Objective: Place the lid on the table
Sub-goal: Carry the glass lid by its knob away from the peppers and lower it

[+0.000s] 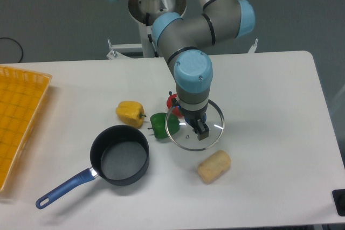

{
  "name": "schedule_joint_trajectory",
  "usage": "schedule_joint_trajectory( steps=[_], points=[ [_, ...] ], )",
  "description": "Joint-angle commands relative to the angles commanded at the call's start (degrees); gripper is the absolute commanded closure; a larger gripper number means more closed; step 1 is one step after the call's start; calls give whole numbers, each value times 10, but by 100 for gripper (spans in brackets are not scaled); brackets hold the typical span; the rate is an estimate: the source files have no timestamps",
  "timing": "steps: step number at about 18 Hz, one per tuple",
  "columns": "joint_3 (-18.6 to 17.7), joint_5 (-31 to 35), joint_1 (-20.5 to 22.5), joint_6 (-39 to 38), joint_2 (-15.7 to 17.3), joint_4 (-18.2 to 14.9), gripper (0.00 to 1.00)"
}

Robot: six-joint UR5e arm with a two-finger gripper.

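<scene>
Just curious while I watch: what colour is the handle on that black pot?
Blue; the saucepan handle shows clearly in the fixed camera view.

White table carries saucepan, peppers, tray.

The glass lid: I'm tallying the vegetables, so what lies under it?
Through the lid, the green pepper's right edge and bare table show. The gripper covers the middle; the red item looks partly hidden.
</scene>
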Motion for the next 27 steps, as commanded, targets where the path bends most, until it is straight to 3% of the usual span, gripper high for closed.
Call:
schedule_joint_trajectory(
  steps=[8,21,27],
  points=[
    [-4,-4,19,18,3,1,37],
    [-1,-5,101,156,-11,11,37],
    [3,-4,127,200,-32,41,37]
  ],
)
